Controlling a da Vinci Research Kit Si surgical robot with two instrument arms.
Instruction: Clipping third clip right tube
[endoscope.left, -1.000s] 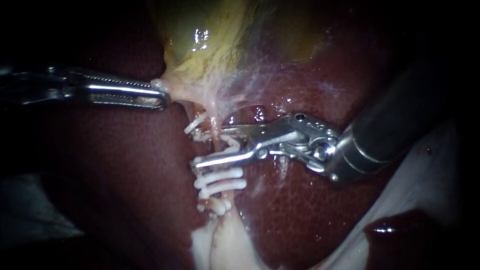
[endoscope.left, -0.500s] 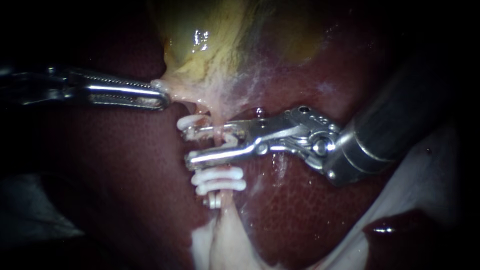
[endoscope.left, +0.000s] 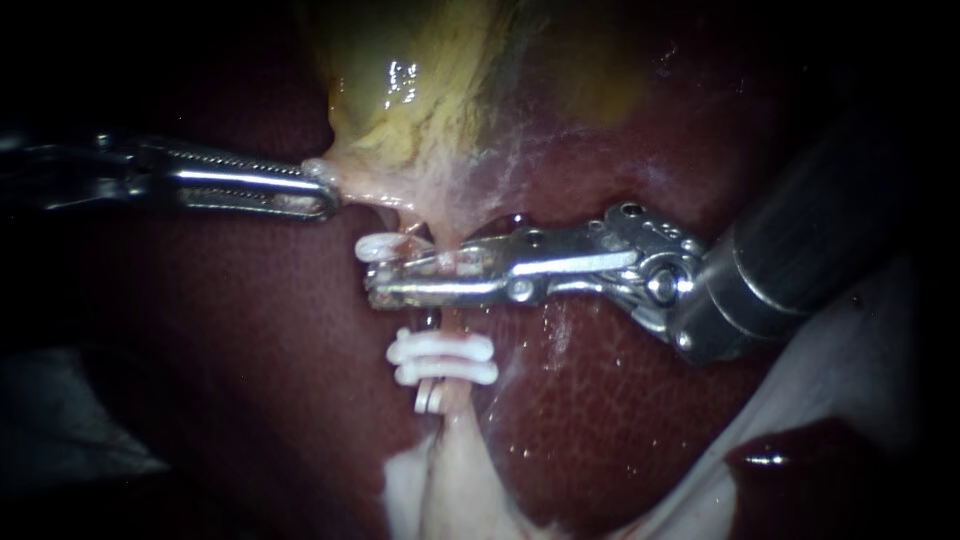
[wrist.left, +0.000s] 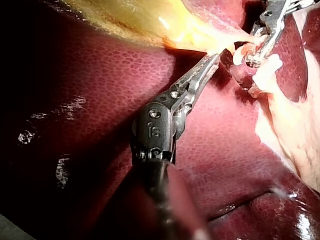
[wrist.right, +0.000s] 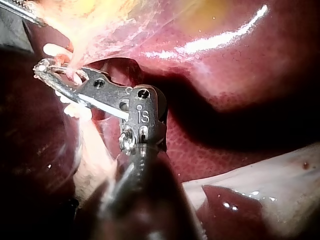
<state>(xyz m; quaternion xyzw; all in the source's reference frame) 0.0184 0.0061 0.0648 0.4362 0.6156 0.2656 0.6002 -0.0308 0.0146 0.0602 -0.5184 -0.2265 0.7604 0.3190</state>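
Two white clips (endoscope.left: 442, 360) are already sitting across the tube (endoscope.left: 447, 325), just below the right tool (endoscope.left: 380, 282). Only one tube is showing clearly, so I'm not calling it left or right.

Main change: 1 s ago the right tool's jaws were gaping wide around the tube w/ the new clip (endoscope.left: 380, 245) spread between them. Half a sec ago they were narrower. Now they're lying nearly together, pinching the new clip and the tube from both sides, w/ another white clip sticking out past the upper jaw. A strip of bare tube is now showing between the lower jaw and the two set clips, so the new one is landing nearer the gallbladder (endoscope.left: 420, 90), apart from them.

Left tool (endoscope.left: 322, 195) hasn't shifted vs the tissue. It's staying clamped on pale tissue at the gallbladder's neck and keeping the tube stretched over the liver (endoscope.left: 600, 420).

Judgement: the squeeze is prob. almost done. Can't tell yet if the clip is latching, so checking that before releasing seems wise.
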